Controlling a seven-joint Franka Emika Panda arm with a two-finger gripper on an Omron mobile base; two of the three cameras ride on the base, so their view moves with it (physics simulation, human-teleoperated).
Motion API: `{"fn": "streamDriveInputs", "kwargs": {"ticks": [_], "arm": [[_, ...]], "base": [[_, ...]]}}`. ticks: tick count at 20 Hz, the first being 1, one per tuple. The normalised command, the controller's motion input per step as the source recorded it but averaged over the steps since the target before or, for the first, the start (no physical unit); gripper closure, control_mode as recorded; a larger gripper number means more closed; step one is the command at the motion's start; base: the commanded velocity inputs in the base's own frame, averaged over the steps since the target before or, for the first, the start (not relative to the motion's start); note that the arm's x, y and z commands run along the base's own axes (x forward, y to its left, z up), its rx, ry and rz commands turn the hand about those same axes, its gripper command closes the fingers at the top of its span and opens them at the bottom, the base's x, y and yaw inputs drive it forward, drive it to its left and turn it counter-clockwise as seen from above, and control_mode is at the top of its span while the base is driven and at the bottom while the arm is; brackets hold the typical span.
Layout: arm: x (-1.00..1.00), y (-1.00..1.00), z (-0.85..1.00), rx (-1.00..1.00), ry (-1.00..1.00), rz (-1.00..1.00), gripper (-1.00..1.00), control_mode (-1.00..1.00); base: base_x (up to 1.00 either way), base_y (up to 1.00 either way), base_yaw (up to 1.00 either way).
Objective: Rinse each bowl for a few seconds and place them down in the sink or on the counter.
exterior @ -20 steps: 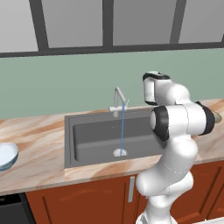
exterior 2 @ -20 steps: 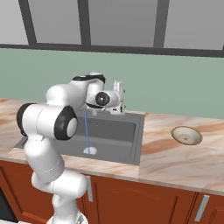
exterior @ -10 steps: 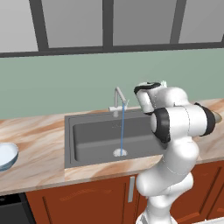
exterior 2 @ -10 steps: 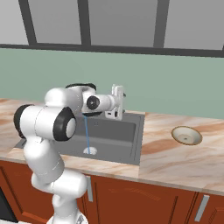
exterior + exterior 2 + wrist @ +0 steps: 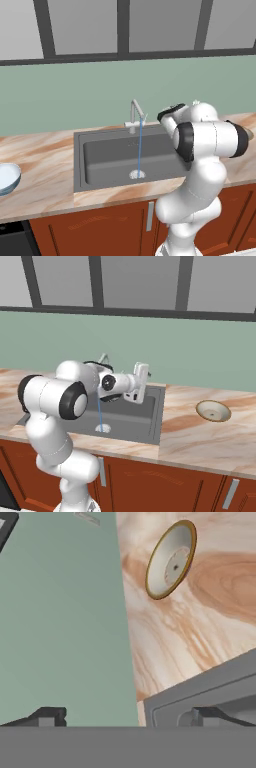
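Gripper [image 5: 141,382] has swung right over the sink [image 5: 145,421], now aimed at the beige bowl [image 5: 170,559] ahead on the counter [image 5: 200,436]. Fingers apart, empty. Keep extending, drop over the near rim before closing.

The sink [image 5: 120,165] is set into the surface [image 5: 45,185], with the tap [image 5: 135,112] at its back edge. One bowl [image 5: 7,177] sits on the surface left of the sink; the other bowl [image 5: 213,410] sits to its right. The claw [image 5: 142,382] hangs over the sink's right part.
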Motion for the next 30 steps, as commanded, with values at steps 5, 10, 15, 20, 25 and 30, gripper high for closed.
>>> {"fn": "streamDriveInputs", "kwargs": {"ticks": [5, 10, 15, 20, 25, 30], "arm": [[-0.15, -0.30, 0.16, 0.12, 0.08, -0.12, -1.00, -1.00], [-0.09, -0.27, 0.13, 0.11, 0.09, -0.13, -1.00, -1.00], [-0.02, -0.26, 0.12, 0.10, 0.10, -0.10, -1.00, -1.00], [0.05, -0.33, 0.06, 0.10, 0.09, -0.04, -1.00, -1.00], [0.13, -0.29, 0.00, 0.08, 0.06, 0.00, -1.00, -1.00], [0.21, -0.25, 0.00, 0.04, 0.03, 0.00, -1.00, -1.00]], "base": [[0.00, 0.00, 0.00], [0.00, 0.00, 0.00], [0.00, 0.00, 0.00], [0.00, 0.00, 0.00], [0.00, 0.00, 0.00], [0.00, 0.00, 0.00]]}}
